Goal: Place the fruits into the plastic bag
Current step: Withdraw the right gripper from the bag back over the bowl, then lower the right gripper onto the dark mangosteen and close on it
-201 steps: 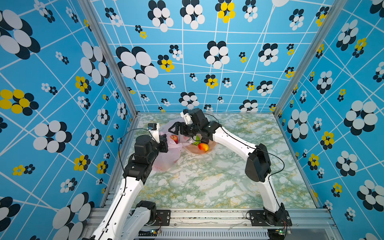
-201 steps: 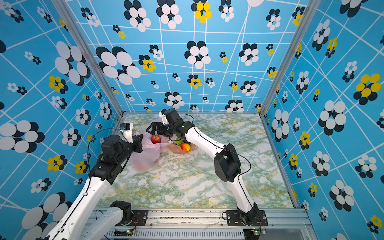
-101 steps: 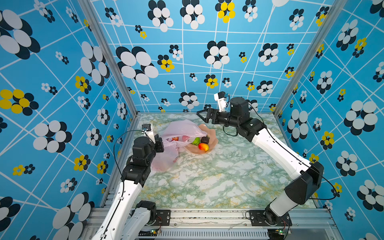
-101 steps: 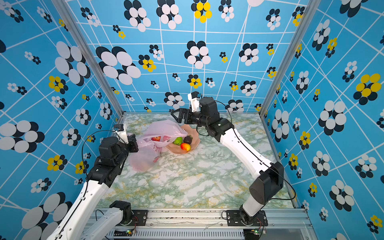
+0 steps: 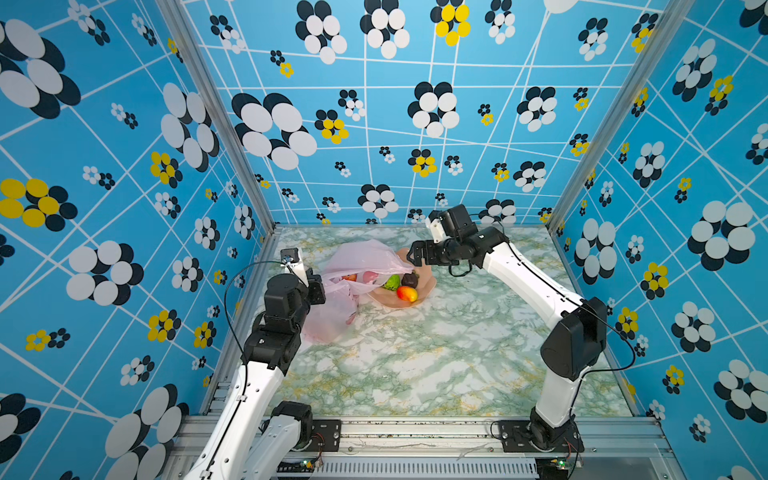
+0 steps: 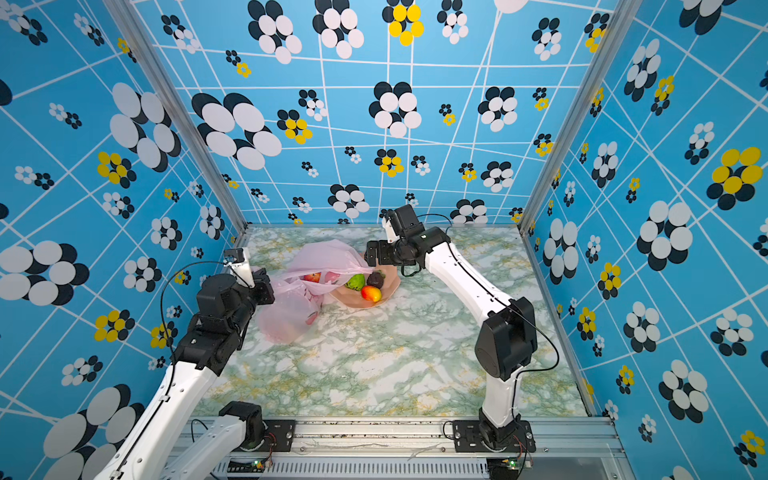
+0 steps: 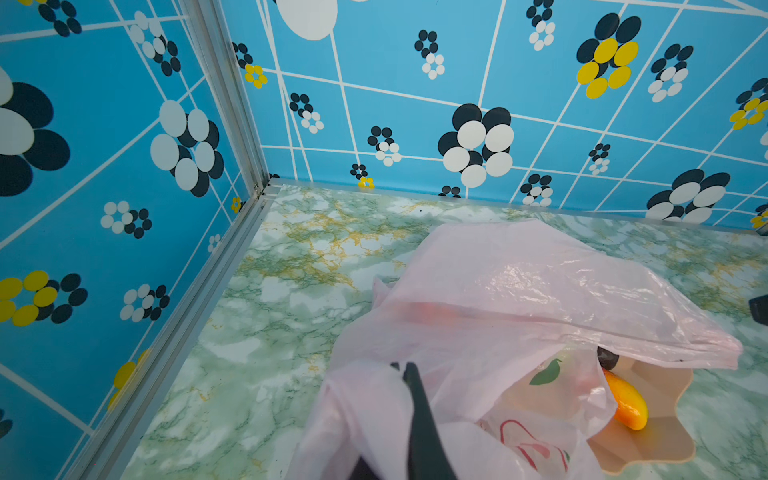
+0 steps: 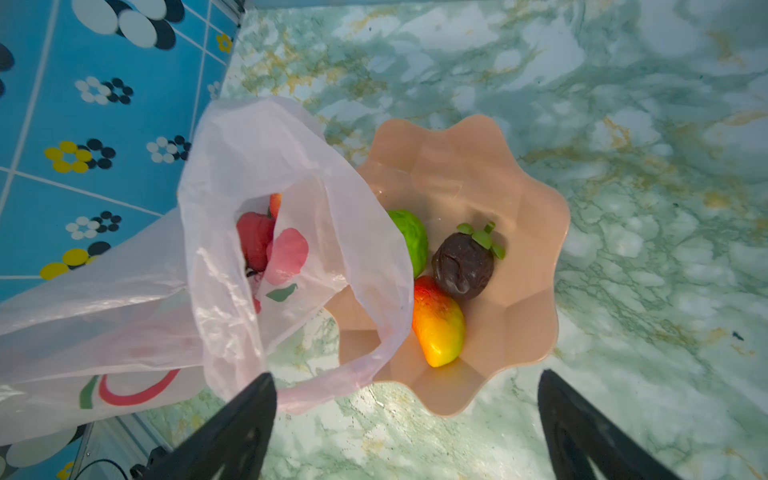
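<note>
In both top views the bag (image 5: 357, 259) lay on the counter (image 5: 415, 365) left of the bowl (image 5: 429, 279), with its mouth draped over the bowl's left rim. The green fruit (image 5: 392, 282), dark fruit (image 5: 410, 279) and mango (image 5: 407, 294) sat in the bowl. The left tool (image 5: 320, 286) was at the side of the bag away from the bowl. Its tips were buried in film, so its grip could not be read there. The right tool (image 5: 415, 254) hovered over the bowl's far rim.

The left wrist view settled it: the left tool (image 7: 405, 368) had its fingers together, pinching a fold of the bag. Of the bowl's fruit, only the mango and a sliver of the dark fruit showed; the bag hid the green fruit.

The right wrist view showed the right tool (image 8: 405, 374) with its fingers wide apart, holding nothing, above the bowl's edge. It looked into the bag's mouth at red fruit (image 8: 255, 243), only a red patch from above, and showed a loop of the bag lying over the bowl's rim.
</note>
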